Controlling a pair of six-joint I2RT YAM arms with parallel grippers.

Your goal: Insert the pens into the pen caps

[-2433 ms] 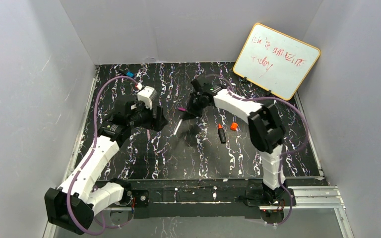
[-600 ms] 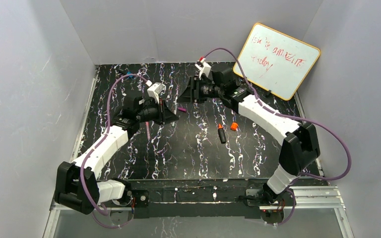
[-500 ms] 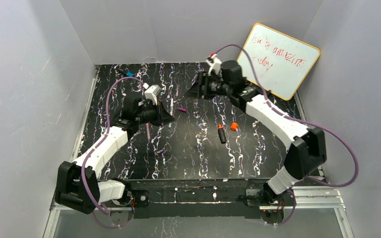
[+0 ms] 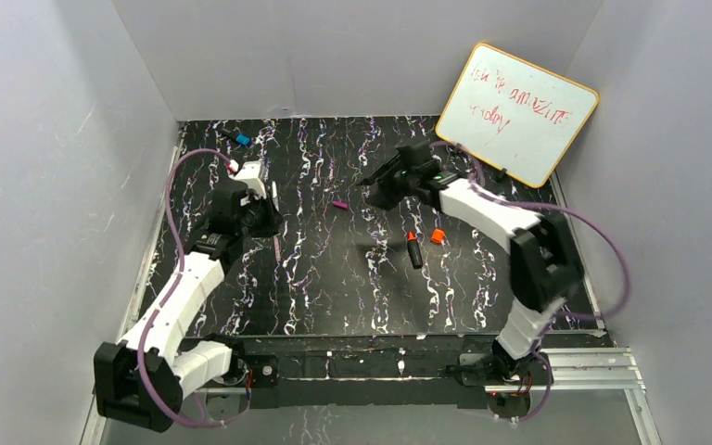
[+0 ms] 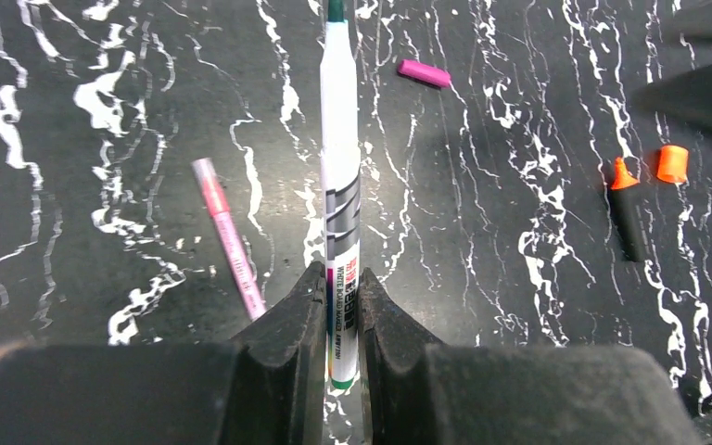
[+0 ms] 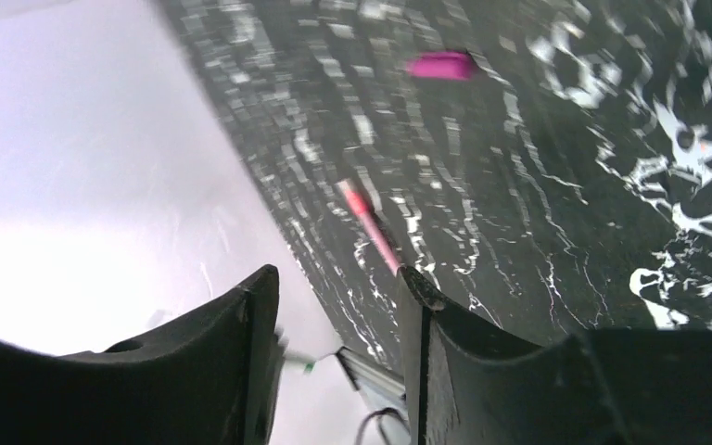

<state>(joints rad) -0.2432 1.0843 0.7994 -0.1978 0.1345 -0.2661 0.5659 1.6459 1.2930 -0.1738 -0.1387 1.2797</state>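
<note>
Clamping the slim white pen [image 5: 340,139] by its rear end, the left gripper [image 5: 340,311] holds it pointing straight ahead. The slim pink-purple pen [image 5: 227,236] lies just left of the fingers, and the stubby magenta plastic cap [image 5: 424,73] sits ahead to the right. The right gripper [image 6: 338,278] stands spread and empty, with that cap ahead of it.

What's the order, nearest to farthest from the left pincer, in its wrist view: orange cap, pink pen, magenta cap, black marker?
1. pink pen, close left
2. magenta cap, ahead
3. black marker, far right
4. orange cap, rightmost
</note>
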